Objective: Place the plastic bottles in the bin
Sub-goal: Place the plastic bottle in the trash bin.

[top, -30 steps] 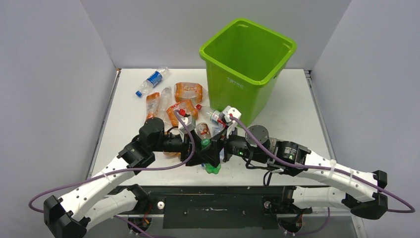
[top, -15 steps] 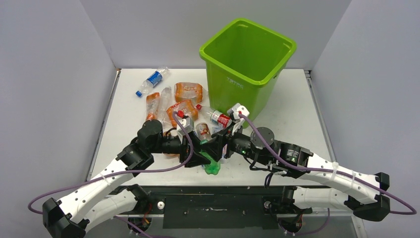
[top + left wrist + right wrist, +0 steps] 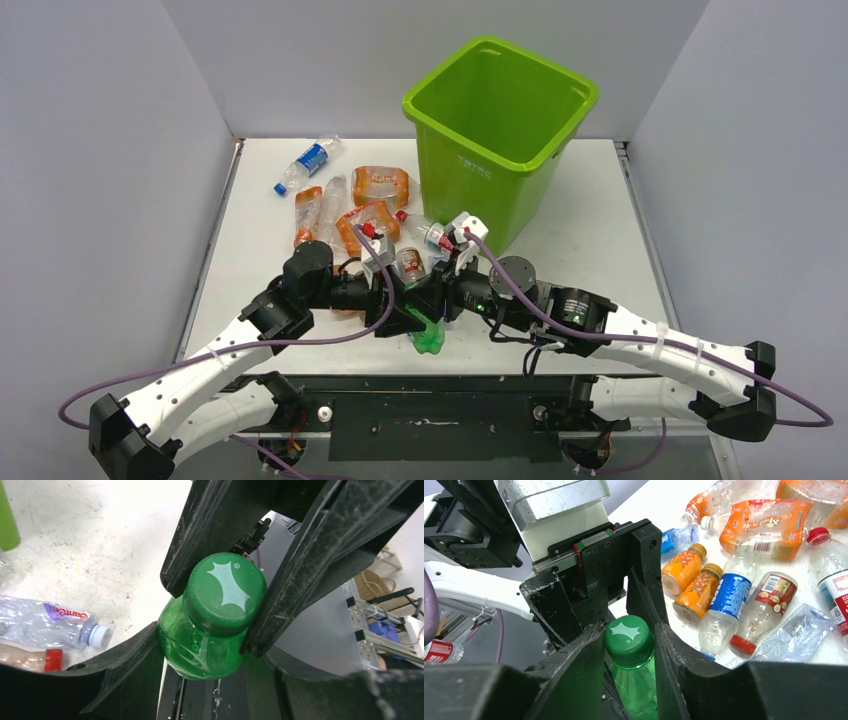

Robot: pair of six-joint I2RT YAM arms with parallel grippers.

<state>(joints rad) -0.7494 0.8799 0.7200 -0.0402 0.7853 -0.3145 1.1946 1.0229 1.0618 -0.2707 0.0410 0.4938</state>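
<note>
Top view: both arms meet at the 6 o'clock edge of the desk (image 3: 590, 250), over the small green bottle (image 3: 429, 338).

Left gripper (image 3: 405, 315): fingers pinch the green bottle's body, one on each side (left wrist view).

Right gripper (image 3: 629, 647): fingers pressed against the green cap (image 3: 628, 636) from both sides.

The bottle's lower end hangs at the desk's near edge. Whether it touches the desk, I cannot tell.

Bin (image 3: 470, 185): upright at 1 o'clock from the grippers, close to the right one.

Loose bottles (image 3: 372, 222): heaped on the desk at 11 to 12 o'clock from the grippers, orange and red labels. One blue-labelled bottle (image 3: 308, 163) lies alone at far 11 o'clock.
</note>
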